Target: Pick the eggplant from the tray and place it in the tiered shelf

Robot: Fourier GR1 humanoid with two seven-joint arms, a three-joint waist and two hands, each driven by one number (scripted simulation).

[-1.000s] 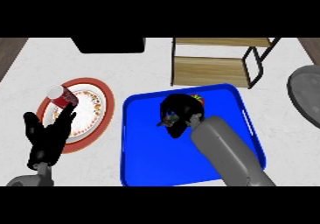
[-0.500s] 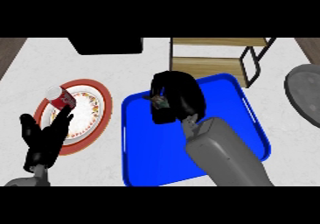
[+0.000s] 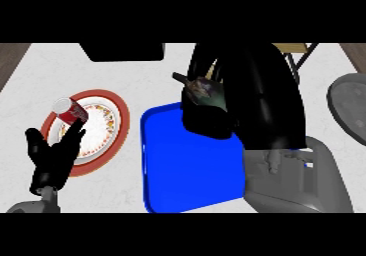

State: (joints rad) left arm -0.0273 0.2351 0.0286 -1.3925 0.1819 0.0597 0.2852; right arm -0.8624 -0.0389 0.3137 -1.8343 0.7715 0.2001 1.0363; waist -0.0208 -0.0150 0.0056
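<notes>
The eggplant [image 3: 203,89] sits in the right hand [image 3: 252,95], whose fingers and thumb curl round it; only its dark skin and greenish stem end show at the hand's 9 o'clock side. It is over the far rim of the blue tray [image 3: 186,165], at the tray's 12 o'clock, and appears clear of the tray floor, which suits carrying it across. The tiered shelf [image 3: 297,48] stands at 1 o'clock from the eggplant, mostly hidden behind the hand. Judged step: transport toward the shelf; placing is not yet done.

At 9 o'clock from the tray, a plate [image 3: 105,107] carries a red can [image 3: 70,111]. The left hand [image 3: 53,157] rests released, fingers up, at the plate's 7 o'clock on the counter [image 3: 142,75], well apart from the carrying path.
</notes>
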